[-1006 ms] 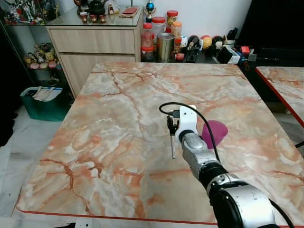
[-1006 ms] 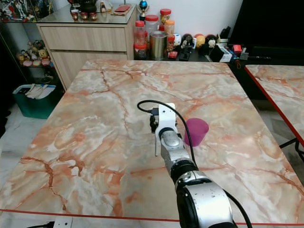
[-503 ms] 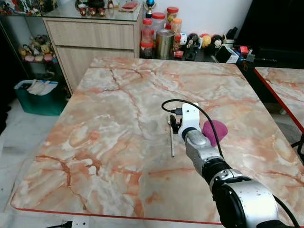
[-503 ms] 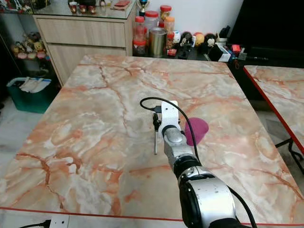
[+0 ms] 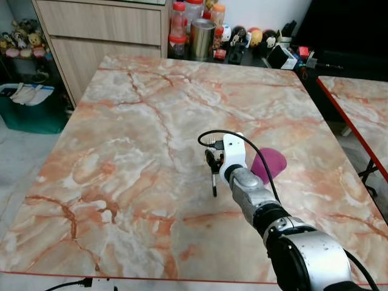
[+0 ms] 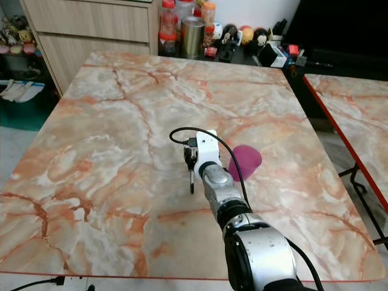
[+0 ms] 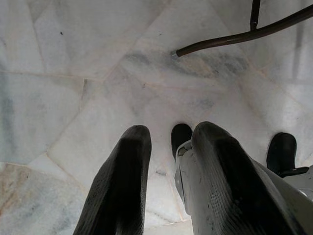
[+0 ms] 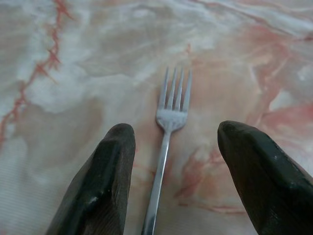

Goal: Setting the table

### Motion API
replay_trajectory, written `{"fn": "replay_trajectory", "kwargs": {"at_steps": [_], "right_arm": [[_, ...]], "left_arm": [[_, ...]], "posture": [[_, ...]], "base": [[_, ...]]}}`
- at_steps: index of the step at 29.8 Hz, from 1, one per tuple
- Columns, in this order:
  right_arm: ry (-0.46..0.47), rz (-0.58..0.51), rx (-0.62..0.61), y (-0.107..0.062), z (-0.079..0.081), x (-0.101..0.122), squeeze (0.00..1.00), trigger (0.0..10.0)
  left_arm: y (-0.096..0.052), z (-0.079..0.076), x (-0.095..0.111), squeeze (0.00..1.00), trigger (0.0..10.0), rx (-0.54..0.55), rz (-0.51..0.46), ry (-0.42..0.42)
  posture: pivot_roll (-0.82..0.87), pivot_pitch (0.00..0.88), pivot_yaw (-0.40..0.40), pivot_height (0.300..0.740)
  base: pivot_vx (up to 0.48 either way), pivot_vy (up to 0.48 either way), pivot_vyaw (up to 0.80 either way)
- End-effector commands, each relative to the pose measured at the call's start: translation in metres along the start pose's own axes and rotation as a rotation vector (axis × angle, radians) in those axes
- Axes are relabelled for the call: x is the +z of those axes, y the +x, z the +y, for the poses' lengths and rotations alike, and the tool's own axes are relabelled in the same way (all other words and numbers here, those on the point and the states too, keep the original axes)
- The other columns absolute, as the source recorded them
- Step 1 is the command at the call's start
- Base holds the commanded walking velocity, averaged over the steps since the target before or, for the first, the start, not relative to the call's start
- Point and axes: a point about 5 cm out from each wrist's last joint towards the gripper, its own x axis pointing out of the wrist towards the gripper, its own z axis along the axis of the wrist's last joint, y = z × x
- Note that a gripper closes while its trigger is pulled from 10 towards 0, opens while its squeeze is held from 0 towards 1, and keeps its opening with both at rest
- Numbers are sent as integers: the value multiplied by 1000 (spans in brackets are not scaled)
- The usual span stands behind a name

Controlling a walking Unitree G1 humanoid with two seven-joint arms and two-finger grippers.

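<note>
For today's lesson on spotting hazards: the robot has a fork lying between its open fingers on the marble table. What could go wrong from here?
1. The right hand is open around the fork; pulling back carelessly could drag it askew.
2. The purple cup lies on its side close beside the arm, so a sideways swing might roll it.
3. The smooth table could let a nudged fork slide.

Stereo head views, high above table (image 5: 121, 151)

We see a silver four-tined fork (image 8: 165, 161) lying flat on the pink-veined marble table (image 5: 133, 139), handle toward us, tines pointing away. Just beside it to the right lies a magenta plastic cup (image 5: 270, 163), on its side.
</note>
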Motion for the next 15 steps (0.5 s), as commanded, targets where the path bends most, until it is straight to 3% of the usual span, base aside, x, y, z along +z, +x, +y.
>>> {"fn": "replay_trajectory", "kwargs": {"at_steps": [1,7,15], "right_arm": [[9,8,-29,0,-4,1,0,10000],[21,41,-65,-1,-8,-6,0,10000],[24,47,-35,-1,1,-8,0,10000]], "left_arm": [[-30,-21,-64,0,10000,-70,241,6],[-33,-24,-68,0,10000,-72,249,7],[-32,-27,-66,0,10000,-57,241,-16]], "posture": [[64,188,-192,740],[60,202,-203,740],[67,201,-229,740]], "base": [[0,0,0],[0,0,0],[0,0,0]]}}
